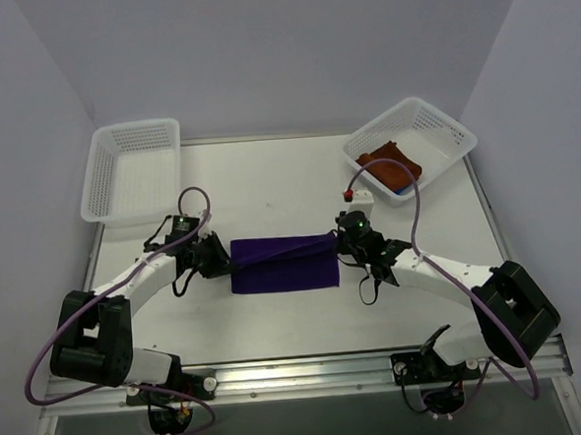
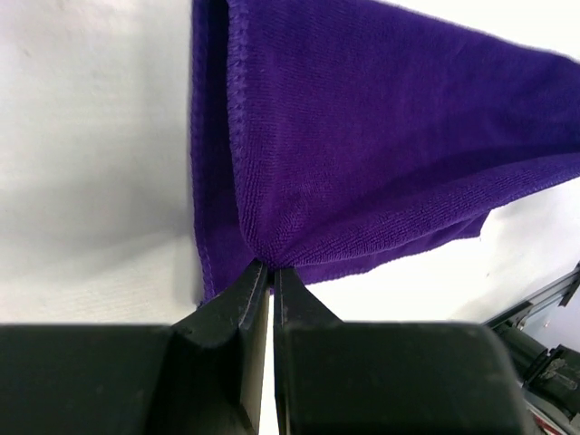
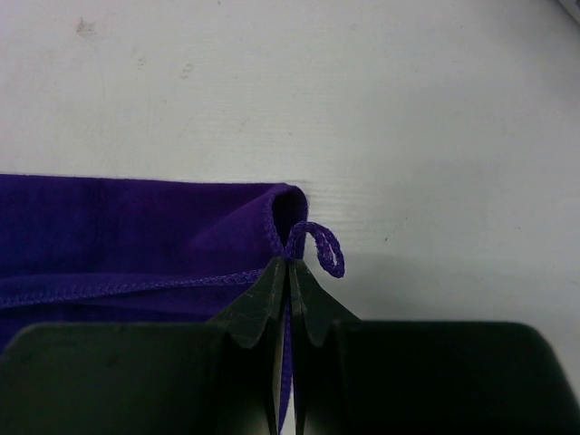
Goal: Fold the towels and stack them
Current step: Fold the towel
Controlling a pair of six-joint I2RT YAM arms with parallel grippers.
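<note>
White desk (image 1: pixel 268 174) fills my view: far left sits a white mesh basket (image 1: pixel 93 180); my left claw (image 1: pixel 219 258) is clamped on the dark purple towel (image 1: pixel 282 267) mid-desk at its left end, my right claw (image 1: pixel 339 239) pinches its right corner; a rust-brown towel (image 1: pixel 391 162) lies in the far-right basket (image 1: pixel 448 124).

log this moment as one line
step: purple towel mid-fold on table | left hand: shut on its left end | right hand: shut on its right corner | rust-brown towel: in far-right basket
</note>
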